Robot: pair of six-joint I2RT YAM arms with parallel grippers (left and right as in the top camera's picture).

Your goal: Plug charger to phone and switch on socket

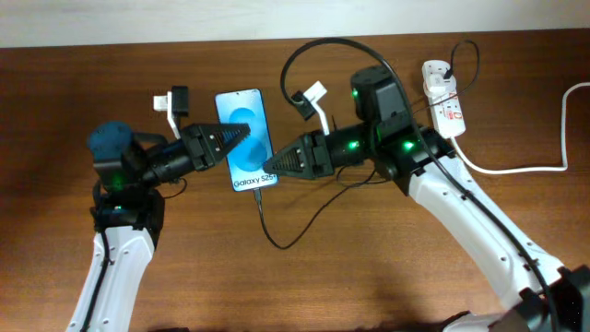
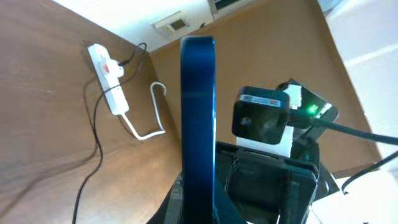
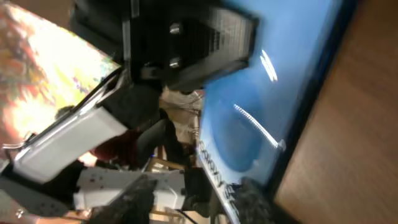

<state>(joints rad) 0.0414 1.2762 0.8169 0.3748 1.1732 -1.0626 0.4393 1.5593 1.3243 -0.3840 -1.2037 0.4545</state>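
Scene: brown wooden table (image 1: 55, 111), both arms reaching in toward upper centre of the overhead frame.

Left arm (image 1: 111, 267) enters from the lower left. Right arm (image 1: 470, 221) enters from the lower right.

Socket (image 1: 446, 103): flat on the table at the upper right, long axis roughly up-down, red markings on its face. Thick white cord (image 1: 516, 170) leaves its lower end and runs off toward the right edge. Switch position not readable.

Phone (image 1: 251, 111): left of centre, well apart from the socket, blue screen up in the overhead view, "Galaxy" text near its lower edge. Left wrist view shows it edge-on and upright in the frame.

Charger (image 1: 277, 242): thin black cable meets the phone's lower edge, drops into a loop at lower centre, passes under the right arm, loops beside the socket and ends at the white adapter (image 1: 435, 70) seated in the upper end of the socket. Whether the plug tip is fully home in the phone cannot be told.

Left gripper (image 1: 241, 136): jaws closed tight on the phone, fingers lying over the screen's left side.

Right gripper (image 1: 274, 167): tip at the phone's lower right corner, beside the cable end. Right wrist view is blurred; fingers (image 3: 140, 198) stand partly apart, with nothing visibly clamped between them.
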